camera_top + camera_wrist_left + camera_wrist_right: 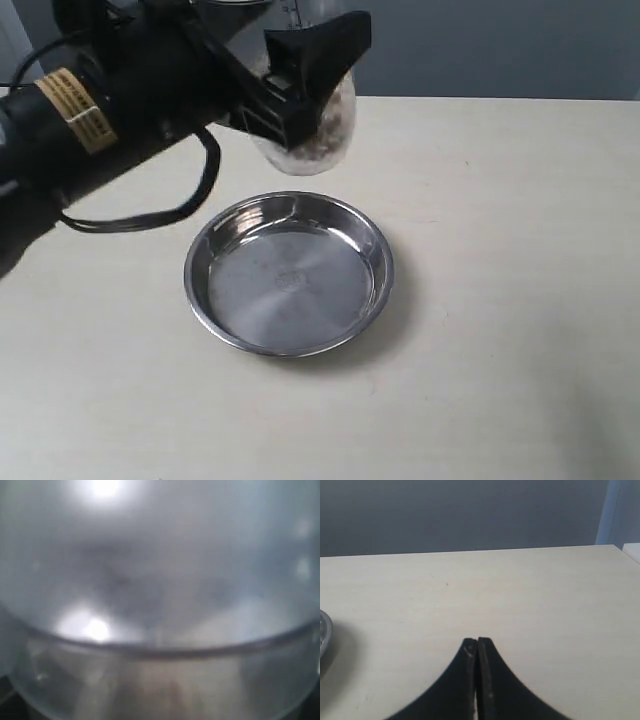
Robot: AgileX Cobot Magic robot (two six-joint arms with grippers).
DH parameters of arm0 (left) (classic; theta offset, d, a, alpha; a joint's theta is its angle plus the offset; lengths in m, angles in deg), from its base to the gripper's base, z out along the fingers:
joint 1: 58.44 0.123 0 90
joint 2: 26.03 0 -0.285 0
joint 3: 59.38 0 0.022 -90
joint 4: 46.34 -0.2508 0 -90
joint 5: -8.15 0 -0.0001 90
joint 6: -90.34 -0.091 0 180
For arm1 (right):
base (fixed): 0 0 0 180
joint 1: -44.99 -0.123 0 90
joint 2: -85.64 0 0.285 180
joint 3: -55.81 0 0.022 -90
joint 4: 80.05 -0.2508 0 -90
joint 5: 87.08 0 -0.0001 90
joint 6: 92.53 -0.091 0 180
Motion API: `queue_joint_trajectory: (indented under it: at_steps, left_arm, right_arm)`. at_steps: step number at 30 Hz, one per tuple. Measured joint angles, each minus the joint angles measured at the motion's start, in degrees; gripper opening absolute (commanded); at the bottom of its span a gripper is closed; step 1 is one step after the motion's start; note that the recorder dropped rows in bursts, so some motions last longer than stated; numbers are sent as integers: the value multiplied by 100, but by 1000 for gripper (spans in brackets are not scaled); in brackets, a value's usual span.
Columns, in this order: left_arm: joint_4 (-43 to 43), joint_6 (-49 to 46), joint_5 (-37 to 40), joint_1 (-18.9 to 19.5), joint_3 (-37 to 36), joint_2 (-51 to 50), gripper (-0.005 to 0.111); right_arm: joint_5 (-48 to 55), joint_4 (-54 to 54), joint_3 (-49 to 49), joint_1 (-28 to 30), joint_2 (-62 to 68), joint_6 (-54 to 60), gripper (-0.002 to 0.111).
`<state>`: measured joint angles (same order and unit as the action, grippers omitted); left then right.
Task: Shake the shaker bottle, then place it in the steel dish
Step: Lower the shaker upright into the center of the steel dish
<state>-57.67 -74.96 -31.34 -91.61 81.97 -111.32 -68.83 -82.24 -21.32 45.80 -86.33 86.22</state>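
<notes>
I'm clamping the shaker bottle (338, 125) aloft in my left gripper (305, 85), above the far rim of the steel dish (200, 300), mid-shake by my reckoning. My right gripper (477, 650) is idling, pinched shut on nothing. Next I'm planning a nearer, upright descent.

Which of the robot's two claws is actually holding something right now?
The left gripper: its black fingers are clamped on the shaker bottle. The right gripper is shut too, but with nothing between its fingers.
</notes>
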Motion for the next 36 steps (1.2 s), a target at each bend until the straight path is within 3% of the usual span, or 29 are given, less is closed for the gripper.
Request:
queue_joint_trajectory:
  at_steps: [6,14,21,29,36]
  left_arm:
    - [26,-15,95,0,-737,-1717,0]
    - [-98,-25,-122,0,59,-191,0]
    - [-124,-40,172,0,-699,-1843,0]
    - [-97,-209,-820,0,-433,-542,0]
    - [194,-364,-505,0,-446,-1383,0]
  right_arm:
    - [0,0,0,0,0,0,-1]
    - [0,0,0,0,0,0,-1]
    - [0,0,0,0,0,0,-1]
    - [0,0,0,0,0,0,-1]
    - [0,0,0,0,0,0,-1]
